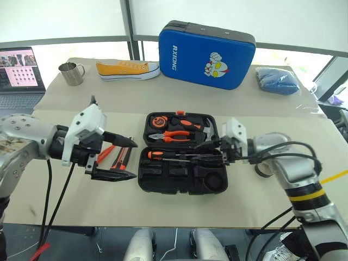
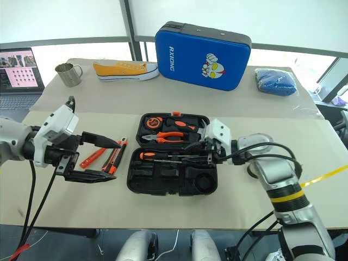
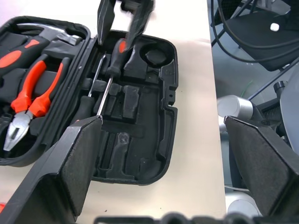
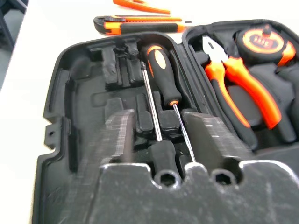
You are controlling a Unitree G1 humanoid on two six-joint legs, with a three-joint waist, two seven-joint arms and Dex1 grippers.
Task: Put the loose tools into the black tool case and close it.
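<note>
Beige paper-like sheeting covers the table (image 1: 261, 206), which stands before bright windows; at its far edge sit a metal mug (image 1: 71, 73), a yellow sneaker (image 1: 128, 69), a blue padded case (image 1: 206, 53) with a cartoon figure and a blue bundle (image 1: 277, 80), with a laptop (image 1: 20, 76) off to the left. Near the front edge the black tool case (image 1: 179, 153) lies open flat, its hinge running left to right; the far half holds orange-handled pliers (image 1: 175, 135), a tape measure (image 1: 159, 120) and a hammer. In the near half two screwdrivers (image 4: 161, 88) lie side by side along the hinge, long axes left to right, one orange-marked handle toward the left. The right gripper (image 1: 224, 155) hangs at their right ends, fingers narrowly parted on either side of them; whether it grips cannot be told. Left of the case lie the utility knife (image 2: 115, 158) and slim tester screwdriver (image 2: 92, 157), angled away from the robot. The left gripper (image 1: 130, 159) hovers over them, jaws spread wide and empty, pointing right.
</note>
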